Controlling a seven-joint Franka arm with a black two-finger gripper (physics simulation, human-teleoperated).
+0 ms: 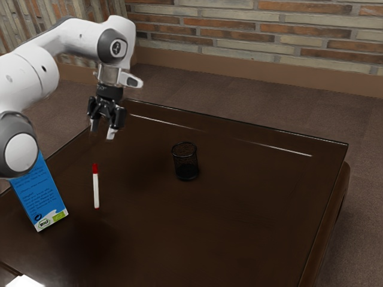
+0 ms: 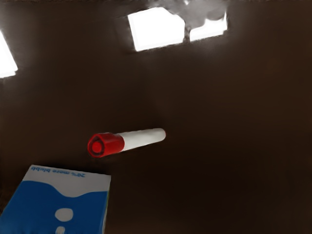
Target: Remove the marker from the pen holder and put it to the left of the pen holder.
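Well, the end effector (image 1: 102, 130) hangs, fingers apart, the marker (image 1: 96, 190) between the blue carton (image 1: 40, 194) and the pen holder (image 1: 186, 171).

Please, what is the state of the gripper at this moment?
Gripper: open, fingers apart and holding nothing; the marker is on the table, clear of it.

Blue carton (image 1: 39, 194) on dark brown table (image 1: 239, 233); carpeted floor (image 1: 368, 179), brick wall (image 1: 269, 33) beyond.
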